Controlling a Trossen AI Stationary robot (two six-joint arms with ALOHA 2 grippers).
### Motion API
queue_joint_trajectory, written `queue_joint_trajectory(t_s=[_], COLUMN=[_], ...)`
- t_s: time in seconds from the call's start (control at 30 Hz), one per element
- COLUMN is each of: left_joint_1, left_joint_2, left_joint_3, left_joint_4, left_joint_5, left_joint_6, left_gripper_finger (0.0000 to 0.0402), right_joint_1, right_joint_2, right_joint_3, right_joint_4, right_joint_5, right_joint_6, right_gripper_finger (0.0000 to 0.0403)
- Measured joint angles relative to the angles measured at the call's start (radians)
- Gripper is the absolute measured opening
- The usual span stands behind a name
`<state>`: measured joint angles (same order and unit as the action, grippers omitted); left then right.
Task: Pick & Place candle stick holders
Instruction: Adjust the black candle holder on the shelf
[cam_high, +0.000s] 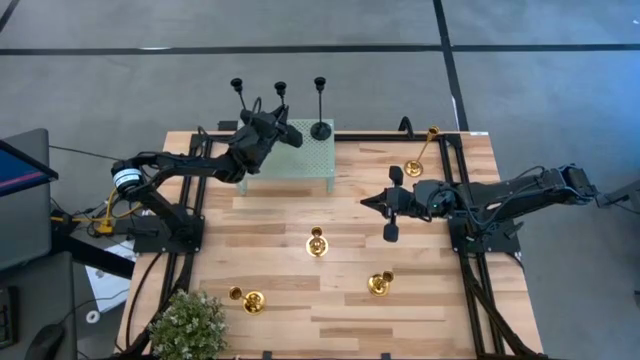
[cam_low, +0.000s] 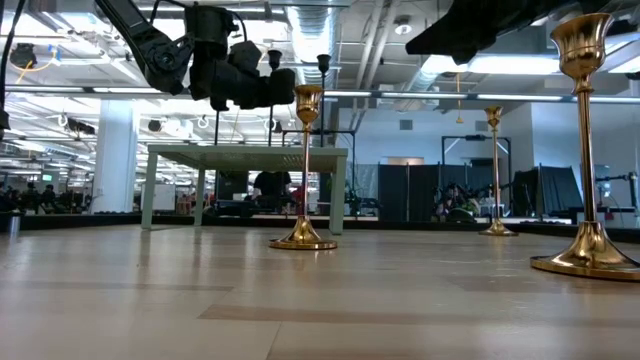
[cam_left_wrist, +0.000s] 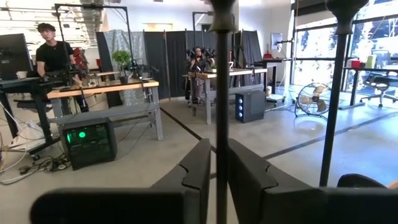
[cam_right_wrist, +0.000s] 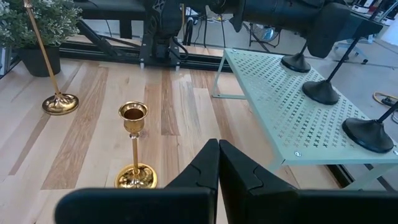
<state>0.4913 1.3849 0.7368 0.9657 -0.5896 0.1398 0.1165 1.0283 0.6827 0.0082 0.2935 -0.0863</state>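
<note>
Three matte black candle stick holders stand by their round bases (cam_right_wrist: 320, 92) on a pale green perforated stand (cam_high: 300, 160) at the table's far side. My left gripper (cam_high: 290, 135) is over the stand, part open around the middle black holder (cam_high: 280, 92). The right black holder (cam_high: 320, 128) stands just beside it. Several gold holders stand on the wooden table: at the middle (cam_high: 317, 243), the near right (cam_high: 380, 284), the near left (cam_high: 250, 300) and the far right (cam_high: 415, 165). My right gripper (cam_high: 368, 201) is shut and empty above the table's middle right. My left gripper has the middle black holder's thin stem (cam_left_wrist: 221, 124) between its two fingers (cam_left_wrist: 199, 168). The fingers come level from the table's left side and lie across the stem. The holder stays upright; its base is hidden under the gripper in the high view.
A potted plant (cam_high: 190, 325) stands at the table's near left corner. Black frame rails (cam_high: 470, 260) run along both table sides. A person (cam_left_wrist: 53, 53) stands at a desk in the room beyond. A gold holder (cam_right_wrist: 134, 149) stands just in front of my right gripper.
</note>
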Motion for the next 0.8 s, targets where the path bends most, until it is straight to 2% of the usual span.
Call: queue_joint_trajectory(t_s=[0.4,0.8], left_joint_1=[0.014,0.001], left_joint_2=[0.0,0.0], left_joint_3=[0.0,0.0], left_joint_4=[0.0,-0.001], left_joint_5=[-0.027,-0.028], left_joint_6=[-0.017,0.039], left_gripper_finger=[0.0097,0.0173], right_joint_1=[0.0,0.0], right_joint_2=[0.0,0.0], right_joint_3=[0.0,0.0], right_joint_4=[0.0,0.0], right_joint_5=[0.0,0.0], right_joint_6=[0.0,0.0], right_gripper_finger=[0.0,0.0])
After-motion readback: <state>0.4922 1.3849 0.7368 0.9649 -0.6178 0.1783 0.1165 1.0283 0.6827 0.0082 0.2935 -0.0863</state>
